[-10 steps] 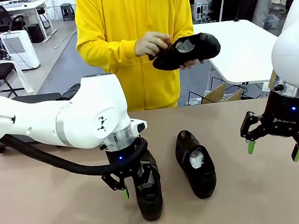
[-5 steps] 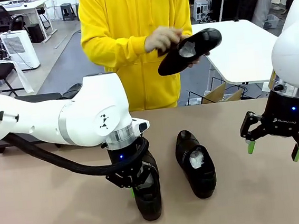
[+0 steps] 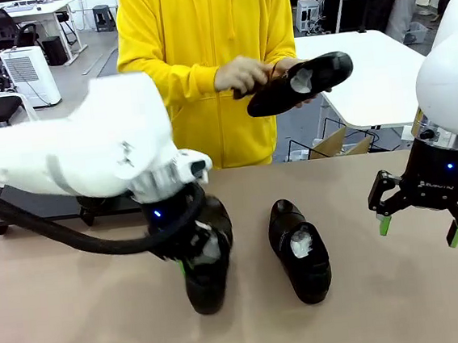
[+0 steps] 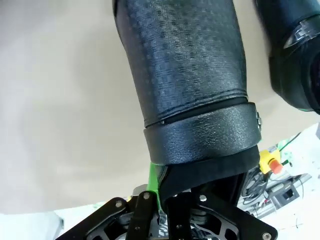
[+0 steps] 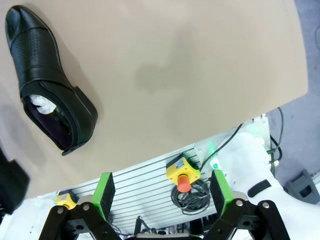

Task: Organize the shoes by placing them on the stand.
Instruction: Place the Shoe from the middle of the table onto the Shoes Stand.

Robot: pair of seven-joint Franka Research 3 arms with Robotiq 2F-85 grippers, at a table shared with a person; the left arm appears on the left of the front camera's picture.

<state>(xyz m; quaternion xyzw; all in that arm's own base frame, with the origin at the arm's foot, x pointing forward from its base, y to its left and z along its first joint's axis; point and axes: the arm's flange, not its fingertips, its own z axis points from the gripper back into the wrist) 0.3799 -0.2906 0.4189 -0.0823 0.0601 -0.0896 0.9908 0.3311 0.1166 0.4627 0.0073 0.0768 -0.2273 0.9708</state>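
Observation:
My left gripper (image 3: pixel 195 257) is shut on the heel end of a black glossy shoe (image 3: pixel 204 278) at the table's front middle, its toe pointing away from me. In the left wrist view the green-padded fingers (image 4: pixel 153 184) pinch that shoe's (image 4: pixel 190 85) heel collar. A second shoe (image 3: pixel 301 250) with white paper inside lies on the table just to its right, and the right wrist view shows it (image 5: pixel 46 79) too. A person in yellow holds a third shoe (image 3: pixel 305 81) in both hands above the far edge. My right gripper (image 3: pixel 421 226) hangs open at the right. The stand is partly hidden behind my left arm.
The brown table (image 3: pixel 81 315) has free room at the left and between the lying shoe and my right gripper. A white table (image 3: pixel 373 68) stands behind the person. Below the table edge sits a yellow emergency-stop button (image 5: pixel 183 176).
My left gripper closed on the shoe and lifted it. The person shifted the held shoe slightly right. The right arm has not moved.

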